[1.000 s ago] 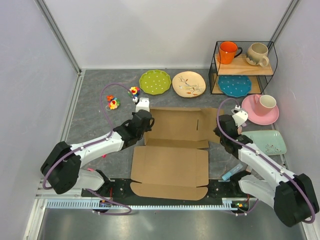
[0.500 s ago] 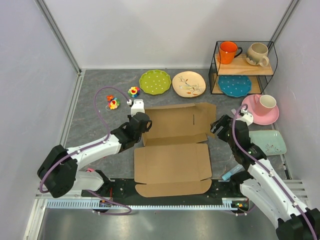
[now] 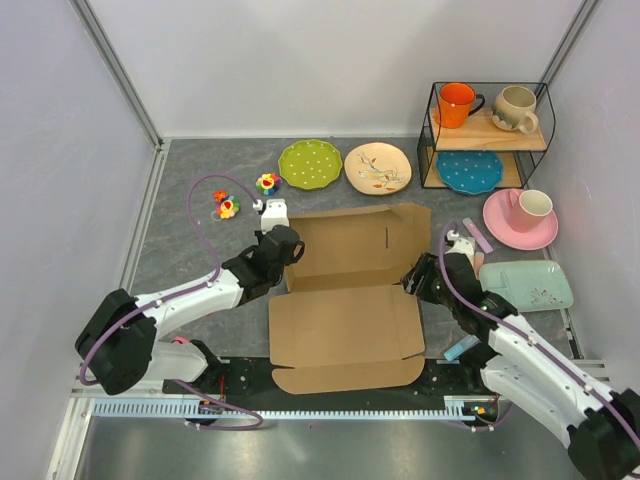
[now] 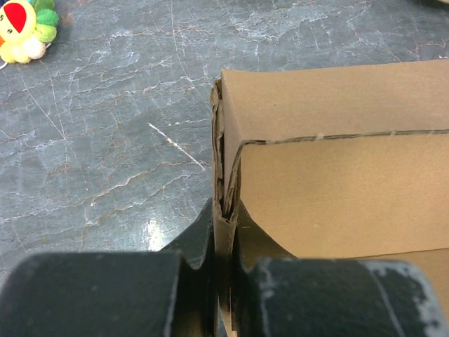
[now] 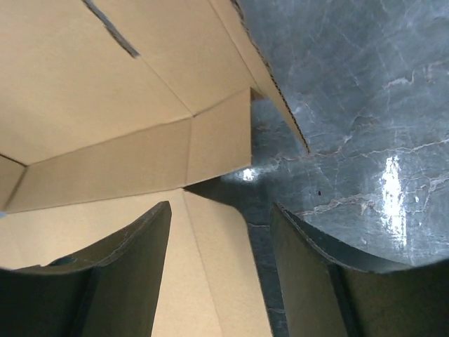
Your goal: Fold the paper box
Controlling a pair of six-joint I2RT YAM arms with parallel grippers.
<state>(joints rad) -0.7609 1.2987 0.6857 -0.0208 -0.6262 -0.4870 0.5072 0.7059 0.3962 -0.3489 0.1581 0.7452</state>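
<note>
Nearest you, the paper box (image 3: 345, 330) lies mid-table (image 3: 165, 230). Its near flap reaches over the black base rail between the arms, and its middle panel lies flat. At about 3 o'clock from the box's centre, your right gripper (image 3: 412, 284) sits at the right edge with its jaws apart. In the right wrist view, a corner of the flat panel shows between the spread fingers (image 5: 119, 281), unpinched. At about 10 o'clock, your left gripper (image 3: 290, 252) is clamped on the box's left edge, with folded cardboard squeezed between its fingers (image 4: 295, 295). Beyond both grippers, the far panel tilts up off the table. Farther off at 12 o'clock, a green plate (image 3: 310, 163) and a tan plate (image 3: 377, 167) lie side by side. At 1 o'clock stands a wire rack (image 3: 490, 135) holding mugs.
</note>
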